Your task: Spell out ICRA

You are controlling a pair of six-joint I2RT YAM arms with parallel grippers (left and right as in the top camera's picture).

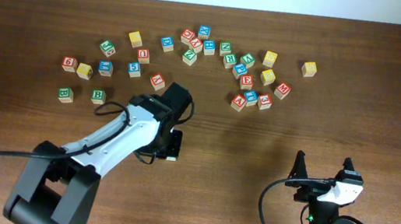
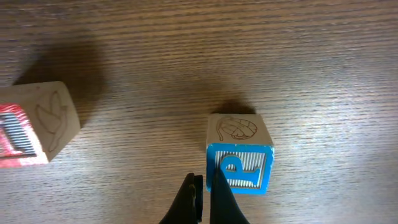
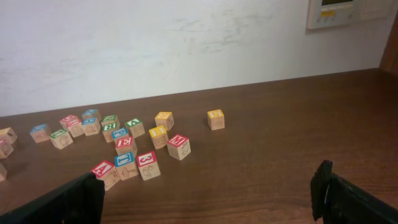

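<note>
Just two cubes (image 2: 239, 158) (image 2: 37, 124) lie near the closed left end effector (image 2: 203, 180).

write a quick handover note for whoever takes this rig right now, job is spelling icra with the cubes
Grippers: left gripper is shut and empty, tips at the blue P cube, contact unclear. The right gripper is open and empty, at the near edge, away from the cubes.
Things: letter cubes lie scattered across the far part of the table. The red A cube sits at the near edge of the right cluster. Some other letters are too small to read.
Done: nothing, no row started.
Left: find I, C, R and A, then line them up.
</note>
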